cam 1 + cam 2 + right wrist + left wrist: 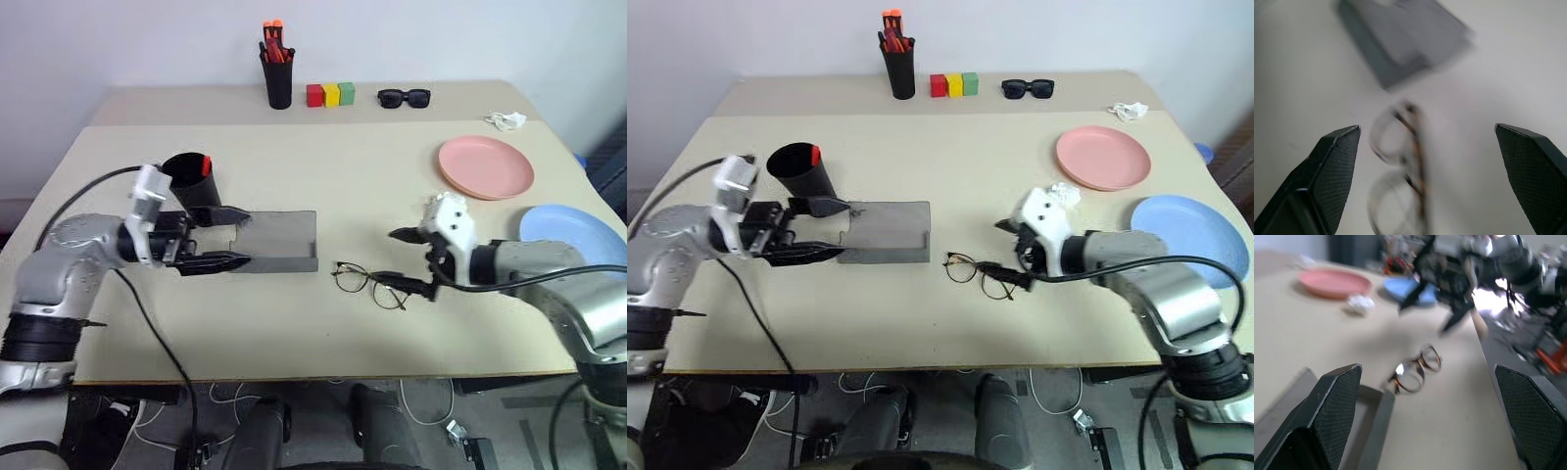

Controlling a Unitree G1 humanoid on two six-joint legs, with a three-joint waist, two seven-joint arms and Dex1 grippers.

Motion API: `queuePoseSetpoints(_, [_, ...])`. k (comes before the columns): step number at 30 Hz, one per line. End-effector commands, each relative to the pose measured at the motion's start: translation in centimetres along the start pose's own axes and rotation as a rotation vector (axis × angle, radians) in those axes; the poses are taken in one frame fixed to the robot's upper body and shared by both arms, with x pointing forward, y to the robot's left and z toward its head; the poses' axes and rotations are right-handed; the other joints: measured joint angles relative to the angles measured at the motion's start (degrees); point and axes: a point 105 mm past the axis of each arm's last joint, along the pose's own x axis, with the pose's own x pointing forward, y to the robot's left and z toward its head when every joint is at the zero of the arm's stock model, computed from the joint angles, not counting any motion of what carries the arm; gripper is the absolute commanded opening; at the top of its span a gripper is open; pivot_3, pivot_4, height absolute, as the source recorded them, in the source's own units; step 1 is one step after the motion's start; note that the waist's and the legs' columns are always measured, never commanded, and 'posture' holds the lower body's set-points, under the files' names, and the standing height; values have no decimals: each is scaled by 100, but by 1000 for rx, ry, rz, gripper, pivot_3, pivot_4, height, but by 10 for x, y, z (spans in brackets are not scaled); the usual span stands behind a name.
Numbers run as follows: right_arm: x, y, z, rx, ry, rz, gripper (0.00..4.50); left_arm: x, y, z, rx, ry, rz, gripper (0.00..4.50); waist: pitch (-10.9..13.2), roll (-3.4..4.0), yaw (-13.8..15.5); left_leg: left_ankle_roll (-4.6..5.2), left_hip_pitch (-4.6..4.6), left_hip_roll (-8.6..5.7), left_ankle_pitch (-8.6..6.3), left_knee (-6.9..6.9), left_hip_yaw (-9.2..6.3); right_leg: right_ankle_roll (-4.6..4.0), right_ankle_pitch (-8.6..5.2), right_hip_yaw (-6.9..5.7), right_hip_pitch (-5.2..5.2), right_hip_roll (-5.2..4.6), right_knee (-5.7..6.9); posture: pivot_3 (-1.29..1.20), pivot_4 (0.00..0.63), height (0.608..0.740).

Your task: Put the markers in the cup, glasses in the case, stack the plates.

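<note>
Right end effector (409, 261), fingers apart, hangs over the glasses (367, 281); left end effector (227, 238) is also apart.

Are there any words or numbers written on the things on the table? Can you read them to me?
None: no word, number or sign can be read.
Pink plate, blue plate, black cup, grey case: plain, no writing.
Red, yellow and green blocks: plain faces.
Pens in the holder and sunglasses: too small to tell if anything is printed.

Glasses (368, 284) right of case (277, 241); cup (192, 178) behind case.
</note>
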Motion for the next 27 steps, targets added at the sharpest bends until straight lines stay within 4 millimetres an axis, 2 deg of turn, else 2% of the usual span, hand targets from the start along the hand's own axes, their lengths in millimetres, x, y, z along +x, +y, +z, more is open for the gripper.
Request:
queuePoseSetpoints(1, [5, -3, 9, -25, 4, -38, 4500, -4, -6, 9, 57, -20, 17, 4450, -1, -1, 6, 0, 0, -4, 0, 1, 5, 0, 0, 4, 2, -4, -4, 0, 150, 740])
queuePoseSetpoints(4, [14, 3, -1, -35, 74, -14, 4500, -7, -6, 10, 82, -21, 39, 4450, -2, -3, -13, 0, -1, -4, 0, 2, 9, -1, 0, 5, 3, -4, -11, 0, 150, 740])
queuePoseSetpoints(9, [12, -11, -18, -44, 160, -76, 4500, -6, -11, 3, 107, 16, 25, 4450, -1, -2, -39, 0, 0, 0, 0, -2, 11, -2, 0, 3, -2, -1, -10, 0, 150, 740])
queuePoseSetpoints(12, [9, -7, -25, -34, 185, -44, 3692, -3, -9, 2, 149, 23, 30, 4500, -1, -2, -35, 0, 0, 1, 0, -3, 12, -2, 0, 4, -2, -1, -10, 0, 150, 740])
queuePoseSetpoints(15, [9, -9, -28, -39, 198, -58, 2287, 0, -8, 1, 163, 17, 27, 4500, -1, -3, -32, 0, -1, 0, 0, -3, 13, -2, 0, 4, 0, -1, -12, 0, 150, 740])
queuePoseSetpoints(22, [11, -6, -33, -33, 211, -43, 2287, 8, -8, 1, 182, 1, 15, 4500, -1, -3, -37, 0, 1, 2, 0, -3, 16, -1, 0, 5, -1, 0, -12, 0, 150, 740])
queuePoseSetpoints(26, [12, -2, -32, -38, 205, -25, 1208, 8, -9, 5, 165, -26, 9, 4500, -1, -3, -37, 0, 0, 2, 0, -3, 16, -1, 0, 5, -1, 0, -12, 0, 150, 740])
queuePoseSetpoints(27, [13, -2, -31, -41, 202, -25, 652, 9, -9, 8, 160, -40, 8, 4500, -2, -3, -33, 0, 1, 2, 0, -3, 17, -1, 0, 6, -1, -1, -12, 0, 150, 740])
